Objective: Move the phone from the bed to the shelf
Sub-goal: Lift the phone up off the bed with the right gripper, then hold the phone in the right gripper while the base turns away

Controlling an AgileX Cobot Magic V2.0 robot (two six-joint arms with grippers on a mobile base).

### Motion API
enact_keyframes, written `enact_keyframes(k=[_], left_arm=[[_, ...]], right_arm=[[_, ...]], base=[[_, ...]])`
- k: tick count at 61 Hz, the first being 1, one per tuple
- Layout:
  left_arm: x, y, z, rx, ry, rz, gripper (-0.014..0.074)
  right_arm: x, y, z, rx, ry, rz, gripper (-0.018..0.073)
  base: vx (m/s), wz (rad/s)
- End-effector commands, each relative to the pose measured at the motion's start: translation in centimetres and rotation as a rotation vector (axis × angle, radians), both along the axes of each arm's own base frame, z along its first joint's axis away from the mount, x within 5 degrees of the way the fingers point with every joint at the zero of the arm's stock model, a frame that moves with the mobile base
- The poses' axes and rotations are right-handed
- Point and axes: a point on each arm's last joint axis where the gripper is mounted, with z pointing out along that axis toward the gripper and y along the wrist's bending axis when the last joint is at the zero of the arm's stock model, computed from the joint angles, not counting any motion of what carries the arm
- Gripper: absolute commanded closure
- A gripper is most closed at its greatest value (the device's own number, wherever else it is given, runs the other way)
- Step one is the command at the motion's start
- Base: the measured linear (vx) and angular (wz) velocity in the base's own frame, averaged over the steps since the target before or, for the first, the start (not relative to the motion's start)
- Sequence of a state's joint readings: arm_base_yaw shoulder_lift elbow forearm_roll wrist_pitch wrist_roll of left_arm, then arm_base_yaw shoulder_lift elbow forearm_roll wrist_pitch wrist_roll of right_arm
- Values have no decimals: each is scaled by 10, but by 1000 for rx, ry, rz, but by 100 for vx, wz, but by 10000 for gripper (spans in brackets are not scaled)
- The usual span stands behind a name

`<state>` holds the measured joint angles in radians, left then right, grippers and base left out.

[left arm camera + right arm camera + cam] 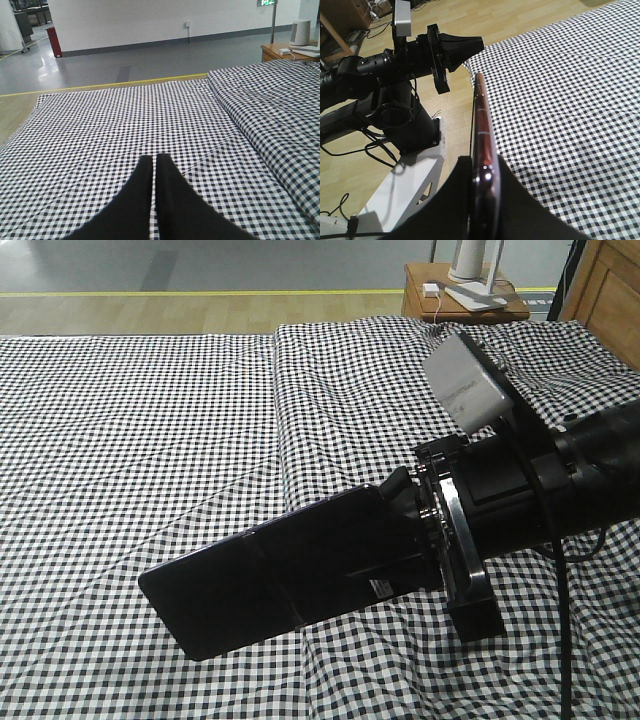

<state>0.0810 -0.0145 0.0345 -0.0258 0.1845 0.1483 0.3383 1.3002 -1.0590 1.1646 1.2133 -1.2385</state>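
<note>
The phone, a glossy black slab, hangs tilted above the bed, held by one end. My right gripper is shut on that end. In the right wrist view the phone shows edge-on with a pinkish rim, pinched between the two black fingers of that gripper. My left gripper is shut with nothing in it, hovering over the checked cloth of the bed. It also appears as a black cone, the left gripper, beyond the bed's edge. The shelf is out of view.
A reddish-brown bedside table with white items stands behind the bed's far right corner, the same table in the left wrist view. A wooden panel rises at the far right. The robot's base and cables sit on the wooden floor beside the bed.
</note>
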Motion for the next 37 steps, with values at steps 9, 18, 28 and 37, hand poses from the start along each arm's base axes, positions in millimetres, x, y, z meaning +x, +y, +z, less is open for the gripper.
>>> enact_keyframes(k=[9,18,28,37], left_arm=[[-1,0,15,-7,-107,0,595],[-1,0,15,-7,-107,0,595],[-1,0,15,-7,-107,0,595],[-1,0,15,-7,-107,0,595]], right_arm=[[-12,0,21,103,4,56,561],[-12,0,21,103,3,56,561],[-12,0,21,103,3,56,561],[-12,0,21,103,0,57,561]], base=[[0,0],[0,0],[0,0],[0,0]])
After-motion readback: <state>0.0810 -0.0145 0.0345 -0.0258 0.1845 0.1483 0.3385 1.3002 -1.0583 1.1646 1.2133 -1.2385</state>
